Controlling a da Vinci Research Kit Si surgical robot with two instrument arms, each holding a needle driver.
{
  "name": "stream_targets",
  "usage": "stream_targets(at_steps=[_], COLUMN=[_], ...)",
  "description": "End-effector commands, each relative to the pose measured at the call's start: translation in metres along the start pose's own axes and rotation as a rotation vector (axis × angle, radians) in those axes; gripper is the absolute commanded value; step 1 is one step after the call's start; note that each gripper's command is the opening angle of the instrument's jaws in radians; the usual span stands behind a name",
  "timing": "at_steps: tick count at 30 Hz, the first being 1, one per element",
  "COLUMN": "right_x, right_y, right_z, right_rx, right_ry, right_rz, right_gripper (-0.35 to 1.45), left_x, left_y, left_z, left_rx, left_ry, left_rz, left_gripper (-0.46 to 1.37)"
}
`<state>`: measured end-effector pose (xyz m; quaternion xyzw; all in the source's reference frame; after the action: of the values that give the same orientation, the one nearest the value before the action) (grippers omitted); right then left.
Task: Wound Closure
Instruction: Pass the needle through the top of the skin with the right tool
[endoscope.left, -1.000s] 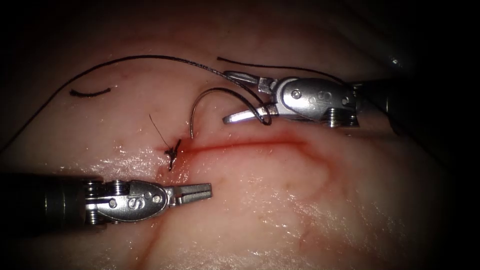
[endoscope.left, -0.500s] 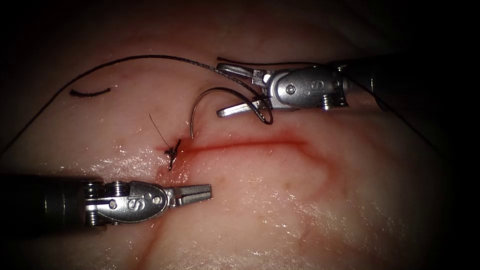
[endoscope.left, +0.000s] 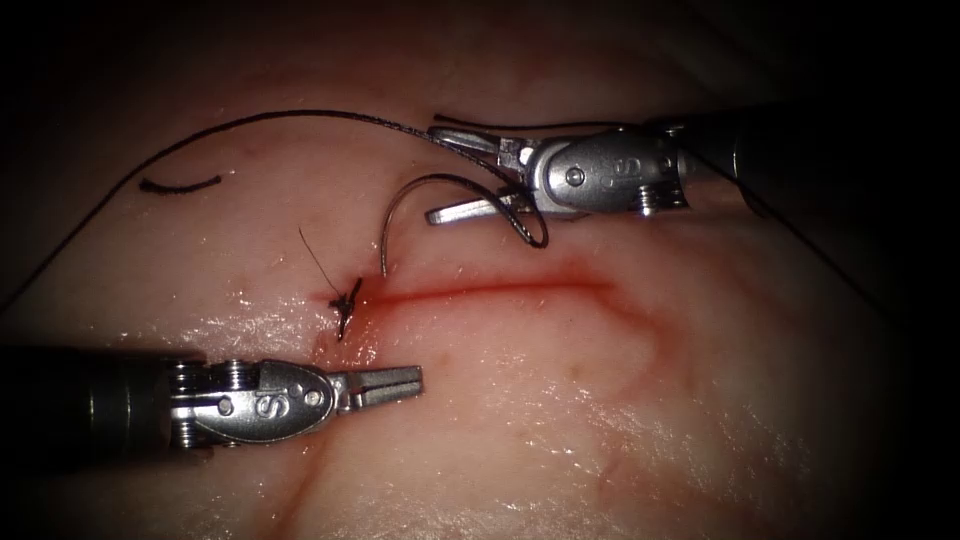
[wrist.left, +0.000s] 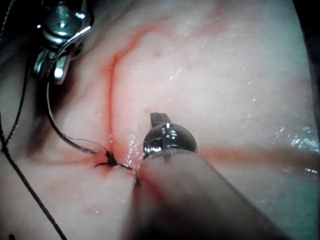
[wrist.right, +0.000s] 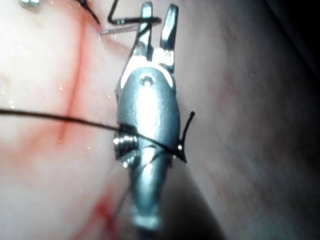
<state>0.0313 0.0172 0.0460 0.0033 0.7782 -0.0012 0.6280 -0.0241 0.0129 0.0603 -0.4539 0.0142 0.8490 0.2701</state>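
Nearest me, the left hand (endoscope.left: 385, 386) is sitting low on the tissue (endoscope.left: 620, 420), below the cut (endoscope.left: 500, 288), jaws together and gripping nothing. Just above it the knot (endoscope.left: 345, 300) is lying at the cut's left end, wet with red fluid (endoscope.left: 365, 310), a short tail sticking up from it.

Beyond the cut, the needle (endoscope.left: 400, 205) is standing on the far side with its point down at the tissue next to the knot; I cannot tell if the tip is actually in. Its curve is arching up and right toward the right hand (endoscope.left: 465, 175), which has been sliding left over the last second. That hand's jaws are apart, straddling the needle's rear end, so nothing is gripped yet. The thread (endoscope.left: 250, 120) is running from the needle's tail out in a long arc to the left, and a cut end (endoscope.left: 180, 185) is lying loose farther left.

My read: the right hand is lining up to take the needle near its tail. That calls for the jaws to be squarely across the wire before closing.
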Motion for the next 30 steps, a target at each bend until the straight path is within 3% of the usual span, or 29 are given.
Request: stream_targets(at_steps=[1,14,20,25,30], right_x=[0.0001,0.0017,0.0030,0.0049,0.0064], right_y=[0.0001,0.0001,-0.0003,-0.0009,-0.0009], right_z=[0.0000,0.0011,0.0013,0.0020,0.0030], right_rx=[-0.003,-0.031,-0.079,-0.108,-0.149], right_ry=[-0.001,0.023,-0.126,-0.206,-0.363], right_rz=[0.000,-0.065,-0.139,-0.205,-0.229], right_gripper=[-0.35,-0.35,-0.35,-0.35,-0.35], left_x=[-0.0001,-0.0003,-0.0004,-0.0004,-0.0004], left_y=[0.0000,0.0000,0.0000,-0.0001,-0.0001], left_z=[0.0000,0.0001,0.0000,0.0000,0.0000], left_rx=[-0.001,0.000,-0.001,0.000,-0.001], left_ry=[0.000,0.000,0.000,0.000,-0.003], left_rz=[0.000,-0.023,-0.028,-0.034,-0.041], left_gripper=[-0.35,-0.35,-0.35,-0.35,-0.35])
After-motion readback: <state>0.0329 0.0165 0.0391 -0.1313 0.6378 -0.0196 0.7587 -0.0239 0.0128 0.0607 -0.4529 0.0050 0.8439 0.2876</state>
